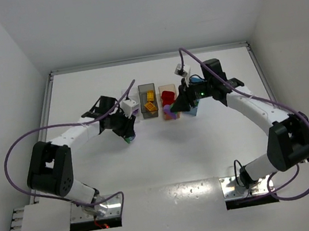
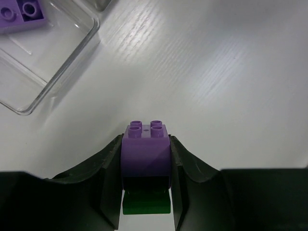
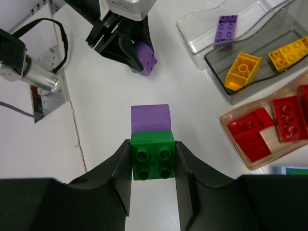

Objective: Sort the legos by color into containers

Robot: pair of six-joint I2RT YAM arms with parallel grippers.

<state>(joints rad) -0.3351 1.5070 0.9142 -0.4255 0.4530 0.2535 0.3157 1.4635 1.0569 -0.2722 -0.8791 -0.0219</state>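
White desk (image 1: 167, 160), white walls. Left gripper (image 2: 146, 139) is clamped on a purple brick (image 2: 146, 151), studs facing away, green piece (image 2: 146, 203) against its near side, near the clear bin (image 2: 57, 53) holding one purple slab (image 2: 21, 12). Grey bin (image 3: 269, 72): yellows (image 3: 243, 71). Tan bin (image 3: 266, 136): reds (image 3: 284, 120). Right gripper (image 3: 152, 147) is closed on a green brick (image 3: 152, 156), purple piece (image 3: 150, 118) on its far face. Right wrist view shows both loads, left wrist only its own.
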